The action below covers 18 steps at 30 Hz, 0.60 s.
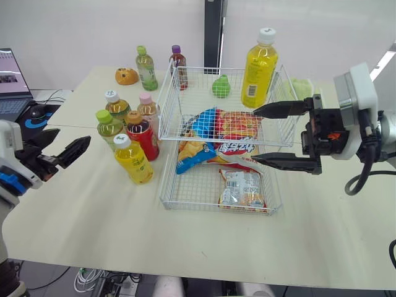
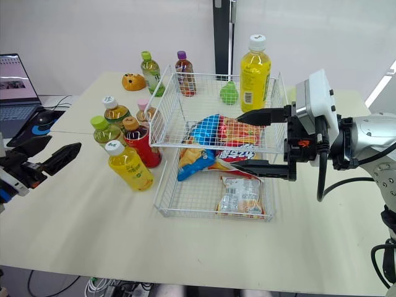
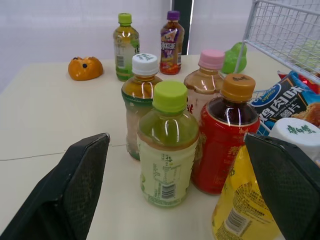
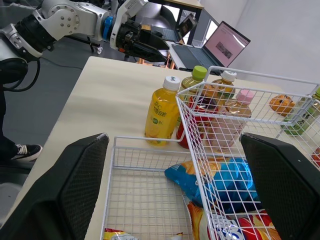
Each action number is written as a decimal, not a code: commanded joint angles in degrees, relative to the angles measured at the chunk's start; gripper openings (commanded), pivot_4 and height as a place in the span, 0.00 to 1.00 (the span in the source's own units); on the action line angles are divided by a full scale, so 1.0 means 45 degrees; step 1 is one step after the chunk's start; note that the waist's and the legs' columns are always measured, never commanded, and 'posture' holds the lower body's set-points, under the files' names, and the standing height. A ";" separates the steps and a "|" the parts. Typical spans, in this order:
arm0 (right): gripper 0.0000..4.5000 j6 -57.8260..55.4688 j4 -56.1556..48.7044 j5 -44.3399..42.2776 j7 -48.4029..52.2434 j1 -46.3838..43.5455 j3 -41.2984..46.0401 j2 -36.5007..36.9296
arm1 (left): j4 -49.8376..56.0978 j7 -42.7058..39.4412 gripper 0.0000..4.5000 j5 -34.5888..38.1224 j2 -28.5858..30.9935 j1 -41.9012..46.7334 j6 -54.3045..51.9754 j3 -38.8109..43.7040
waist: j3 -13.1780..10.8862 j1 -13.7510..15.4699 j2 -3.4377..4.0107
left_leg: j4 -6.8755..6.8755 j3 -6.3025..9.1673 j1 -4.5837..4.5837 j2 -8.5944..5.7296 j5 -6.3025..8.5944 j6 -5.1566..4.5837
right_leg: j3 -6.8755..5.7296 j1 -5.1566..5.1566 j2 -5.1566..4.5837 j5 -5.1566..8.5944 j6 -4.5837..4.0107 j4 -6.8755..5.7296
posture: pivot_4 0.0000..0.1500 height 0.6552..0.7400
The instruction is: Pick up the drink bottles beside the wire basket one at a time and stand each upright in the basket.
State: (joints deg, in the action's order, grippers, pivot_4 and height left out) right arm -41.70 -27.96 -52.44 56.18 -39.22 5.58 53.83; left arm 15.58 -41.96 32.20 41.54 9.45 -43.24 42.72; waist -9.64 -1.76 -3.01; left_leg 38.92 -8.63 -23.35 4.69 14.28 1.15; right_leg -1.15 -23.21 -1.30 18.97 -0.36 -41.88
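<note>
Five drink bottles [image 1: 143, 140] cluster beside the wire basket [image 1: 168, 108]; a tall yellow bottle [image 1: 258, 71] stands inside.

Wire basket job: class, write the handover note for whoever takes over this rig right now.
Left gripper: jaws open, empty, aimed at the bottle cluster.
Right gripper: jaws open, empty, at the wire basket's right side.
Done: one large yellow bottle upright in the top tier.
To do: five clustered bottles left of the basket, plus the green-capped bottle and purple-capped bottle behind it.

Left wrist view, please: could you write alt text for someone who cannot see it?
The left gripper, jaws open, faces five clustered bottles, the green-capped bottle straight ahead; the wire basket stands beside them.
</note>
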 commanded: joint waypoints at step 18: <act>1.00 -0.0157 -0.0444 0.0026 -0.0421 0.0034 0.0585 -0.0014 | -0.2473 0.2499 0.99 -0.0904 0.0050 0.3044 0.1874 -0.3019 | 0.0000 -0.0006 0.0000 | -0.0007 -0.0001 -0.0001 -0.0004 0.0000 0.0001 | 0.0001 0.0000 0.0002 0.0000 0.0001 0.0011 | 1.00 0.71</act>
State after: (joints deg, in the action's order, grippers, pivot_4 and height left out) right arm -42.62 -28.95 -51.52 54.78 -38.83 5.96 53.61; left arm 4.29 -31.35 28.72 40.64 21.91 -35.75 29.52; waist -9.64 -1.79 -3.01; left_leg 38.89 -8.63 -23.36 4.68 14.28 1.15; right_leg -1.15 -23.21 -1.29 18.97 -0.35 -41.82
